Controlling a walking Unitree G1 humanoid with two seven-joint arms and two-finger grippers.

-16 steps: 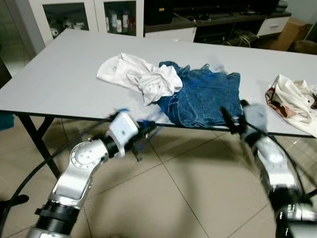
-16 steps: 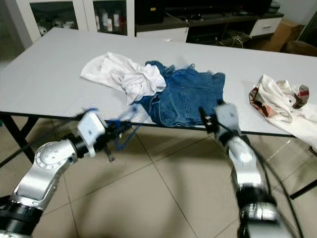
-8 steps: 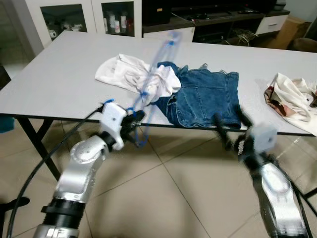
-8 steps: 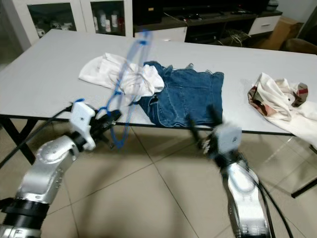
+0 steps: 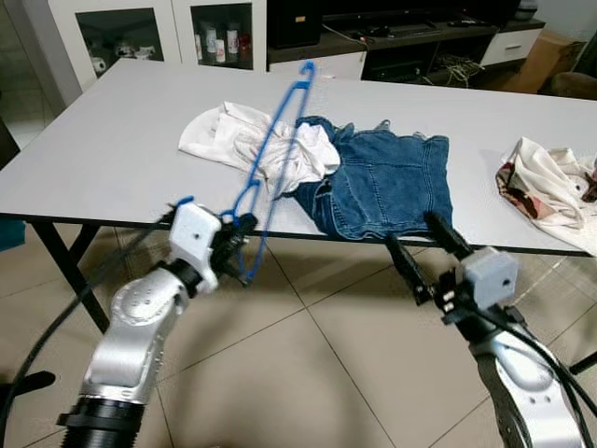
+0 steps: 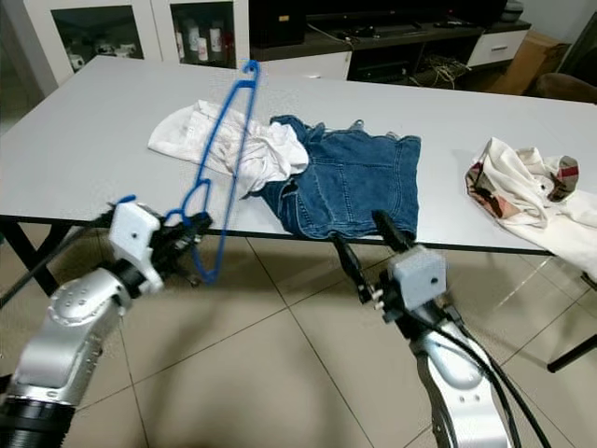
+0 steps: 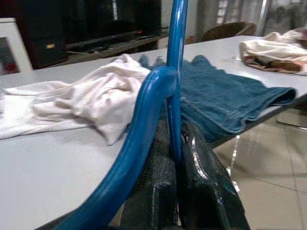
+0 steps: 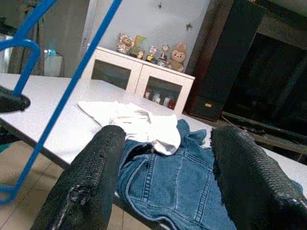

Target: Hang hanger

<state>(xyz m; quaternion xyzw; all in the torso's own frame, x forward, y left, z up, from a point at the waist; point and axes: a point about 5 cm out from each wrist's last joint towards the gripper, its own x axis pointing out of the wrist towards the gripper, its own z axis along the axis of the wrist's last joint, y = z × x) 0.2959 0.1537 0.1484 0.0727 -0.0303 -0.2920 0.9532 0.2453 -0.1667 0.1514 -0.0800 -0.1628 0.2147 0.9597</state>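
Left eye view: the left arm is bent at the elbow and raised in front of the table (image 5: pixel 112 159), its left gripper (image 5: pixel 241 245) clamped on the lower part of a blue hanger (image 5: pixel 270 159), which slants up and away over the table's near edge, its hook end high above the white shirt (image 5: pixel 256 142). The right arm reaches forward below the table edge, and the right gripper (image 5: pixel 422 250) has its two black fingers spread apart with nothing between them, just short of the denim shorts (image 5: pixel 384 182). A cream garment (image 5: pixel 550 187) lies at the table's far right. Left wrist view: the black fingers (image 7: pixel 201 191) are pressed together on the blue wire of the hanger, with the white shirt and the denim shorts on the table beyond. Right wrist view: the two fingers (image 8: pixel 96 177) stand wide apart, framing the shorts and shirt, and the hanger's blue wire crosses the picture on the side.
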